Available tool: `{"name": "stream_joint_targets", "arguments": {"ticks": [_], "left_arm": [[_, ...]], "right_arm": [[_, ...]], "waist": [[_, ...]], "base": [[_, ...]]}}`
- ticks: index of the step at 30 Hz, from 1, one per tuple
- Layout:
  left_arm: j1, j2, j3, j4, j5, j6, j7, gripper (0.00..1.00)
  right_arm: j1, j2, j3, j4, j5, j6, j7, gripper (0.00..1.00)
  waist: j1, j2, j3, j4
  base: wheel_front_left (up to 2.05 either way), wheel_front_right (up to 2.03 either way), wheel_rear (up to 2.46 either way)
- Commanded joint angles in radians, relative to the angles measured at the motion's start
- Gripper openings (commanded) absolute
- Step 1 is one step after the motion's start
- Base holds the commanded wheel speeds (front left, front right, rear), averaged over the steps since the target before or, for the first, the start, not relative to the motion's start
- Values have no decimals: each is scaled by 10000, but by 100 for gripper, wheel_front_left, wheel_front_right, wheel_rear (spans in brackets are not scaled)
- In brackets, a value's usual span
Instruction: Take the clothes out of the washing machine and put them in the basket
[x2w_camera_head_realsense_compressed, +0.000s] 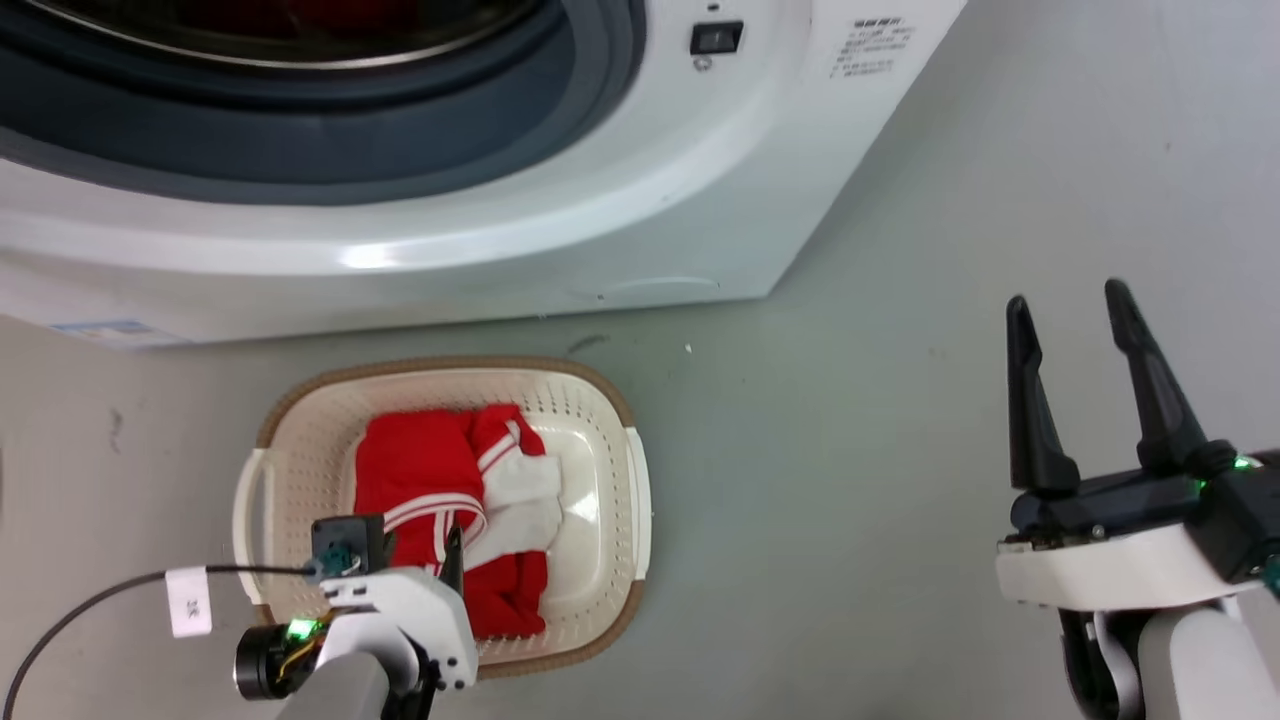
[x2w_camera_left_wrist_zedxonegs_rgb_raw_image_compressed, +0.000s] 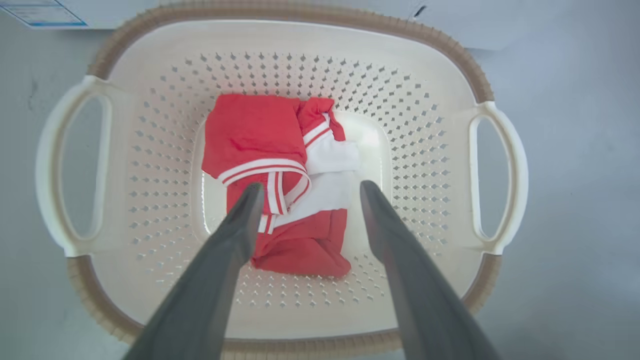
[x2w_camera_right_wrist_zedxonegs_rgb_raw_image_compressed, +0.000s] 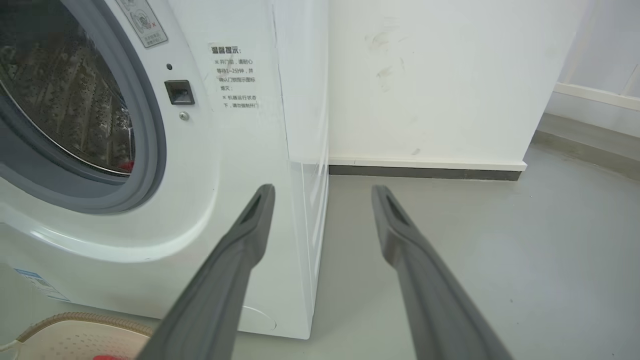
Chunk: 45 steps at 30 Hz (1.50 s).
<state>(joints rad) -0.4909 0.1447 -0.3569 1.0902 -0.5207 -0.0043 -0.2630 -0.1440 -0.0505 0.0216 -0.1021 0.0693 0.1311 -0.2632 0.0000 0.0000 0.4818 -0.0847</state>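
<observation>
While the left gripper hangs over the basket at the lower left, its two dark fingers are spread apart and hold nothing. Below them, red clothes with white panels and stripe trim lie crumpled in the middle of the basket, which sits on the grey floor just in front of the washing machine. How close the fingertips are to the cloth cannot be told. If one has caught a fold, raising the arm could drag the garment back over the rim. A thin black cable with a white tag runs to this wrist and could hook a basket handle as the arm turns.

Across the top, the white machine's grey-rimmed porthole stands open. Inside the steel drum a small scrap of red shows low down, so the job looks unfinished. That piece sits deep and in shadow. A shallow pinch may take only an edge, letting the rest trail and drop onto the floor short of the basket.

At the right, the right gripper hovers over bare floor, well apart from the basket, its fingers open and empty. It points toward the machine's front corner, so a careless swing toward the porthole could knock the panel or the rubber rim.
</observation>
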Motion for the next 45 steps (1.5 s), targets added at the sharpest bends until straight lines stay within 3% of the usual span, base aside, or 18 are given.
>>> {"name": "stream_joint_targets", "arguments": {"ticks": [1, 16, 22, 30, 36, 45], "left_arm": [[363, 40, 86, -240, 164, 69, -20, 100], [3392, -508, 2425, -5006, 2734, 412, -25, 100], [4262, -777, 3286, -7099, 3573, 368, -25, 100], [4709, -931, 3731, -9604, 4413, 416, -26, 100], [4321, -943, 3814, -9848, 4460, 329, -26, 100], [2319, -810, 4318, -8653, 4434, -122, -26, 100]], "right_arm": [[177, 6, 6, 40, -53, -7, -24, 100], [1680, 6, 19, 461, -122, -7, -24, 100], [2053, 7, -7, 546, -82, -7, -24, 100], [2279, 8, 20, 603, -23, -7, -24, 100], [2019, 8, 77, 506, 4, -7, -24, 100], [1408, 9, 107, 365, 97, -7, -24, 100]], "waist": [[0, 0, -730, 275], [0, 0, -3176, 778], [0, 0, -3712, 862], [0, 0, -4035, 845], [0, 0, -3745, 685], [0, 0, -2707, 354]], "base": [[0, 0, 0], [0, 0, 0], [0, 0, 0], [0, 0, 0], [0, 0, 0], [0, 0, 0]]}}
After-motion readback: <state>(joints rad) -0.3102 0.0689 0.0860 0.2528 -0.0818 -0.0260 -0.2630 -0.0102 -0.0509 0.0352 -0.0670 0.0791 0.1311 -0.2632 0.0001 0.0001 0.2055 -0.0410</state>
